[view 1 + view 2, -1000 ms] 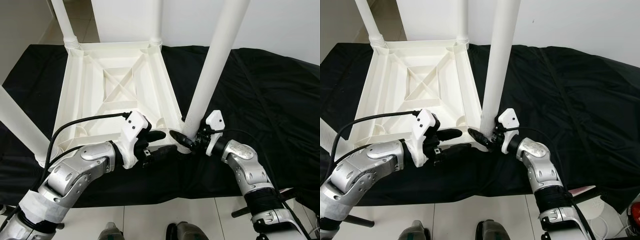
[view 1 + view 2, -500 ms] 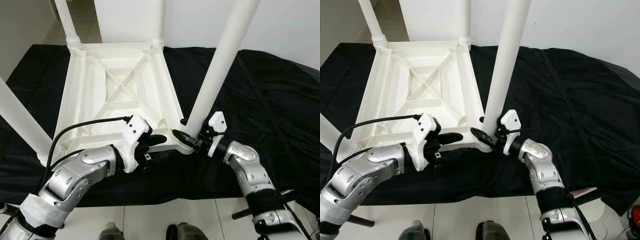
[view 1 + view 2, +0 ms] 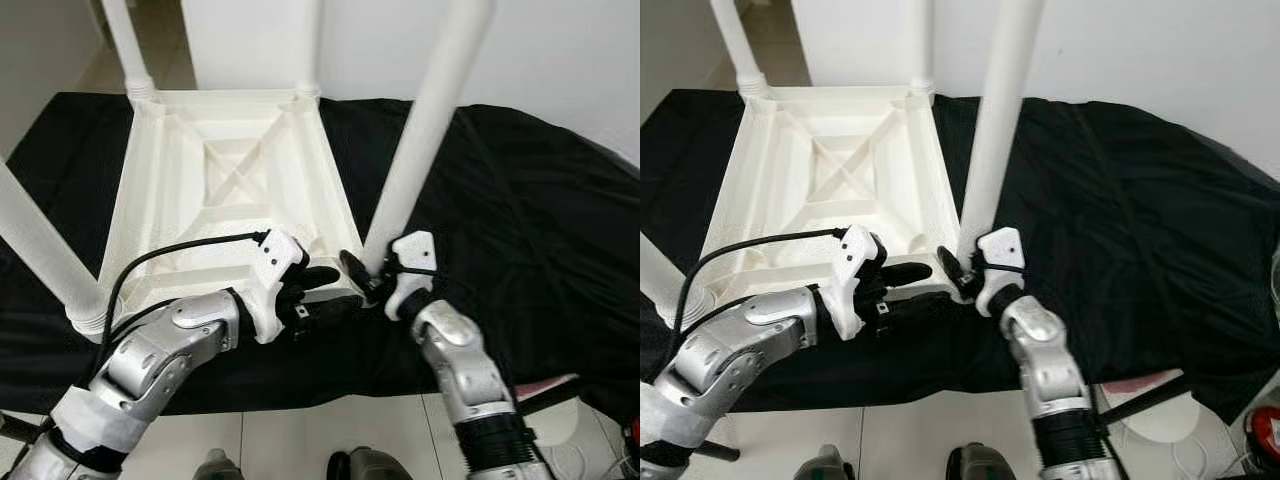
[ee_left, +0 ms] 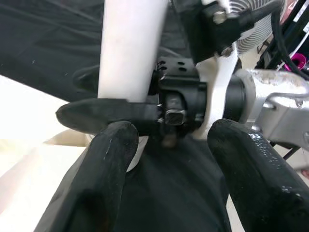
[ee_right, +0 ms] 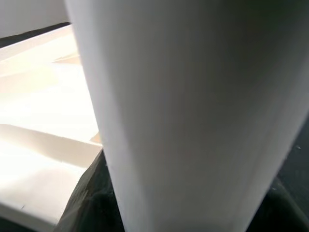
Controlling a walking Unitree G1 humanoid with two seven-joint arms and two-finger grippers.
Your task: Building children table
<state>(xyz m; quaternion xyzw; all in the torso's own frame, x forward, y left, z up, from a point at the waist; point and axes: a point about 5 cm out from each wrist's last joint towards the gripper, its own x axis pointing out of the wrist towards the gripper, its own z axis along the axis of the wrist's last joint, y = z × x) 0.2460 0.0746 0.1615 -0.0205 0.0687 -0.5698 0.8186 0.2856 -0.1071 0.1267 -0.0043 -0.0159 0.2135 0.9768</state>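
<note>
The upturned white table lies on a black cloth. At its near corner, the right pincer pinches a white leg; the left pincer, spread, sits beside that corner.

Both silver arms reach forward, left gripper jaws parted, right gripper jaws clamped.

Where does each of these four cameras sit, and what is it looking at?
Left eye and right eye: on the head, looking down at the upturned white table on black cloth; both arms show.
Left wrist: along the left gripper, facing the right gripper at the near leg.
Right wrist: pressed close against that leg.
All share this leg.
</note>
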